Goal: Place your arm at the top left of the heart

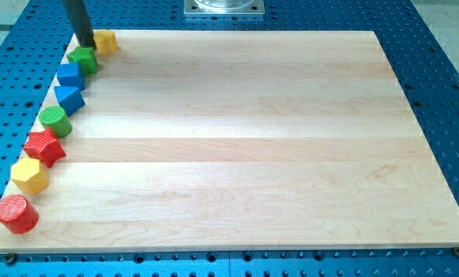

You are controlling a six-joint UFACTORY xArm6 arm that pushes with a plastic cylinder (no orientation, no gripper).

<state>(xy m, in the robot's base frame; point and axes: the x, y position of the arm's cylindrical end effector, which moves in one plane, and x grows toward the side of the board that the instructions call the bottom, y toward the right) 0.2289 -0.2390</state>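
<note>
The tip (88, 46) (a bare rod, no jaws) touches the yellow heart (106, 41) at 9 o'clock, nearly placed.

rod: straight dark rod, upright with a slight tilt, at the view's top left
tip: my tip (88, 46) down at board level

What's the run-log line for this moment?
tip: view's top left, between yellow block and green block | other blocks: lined along left edge | board
</note>
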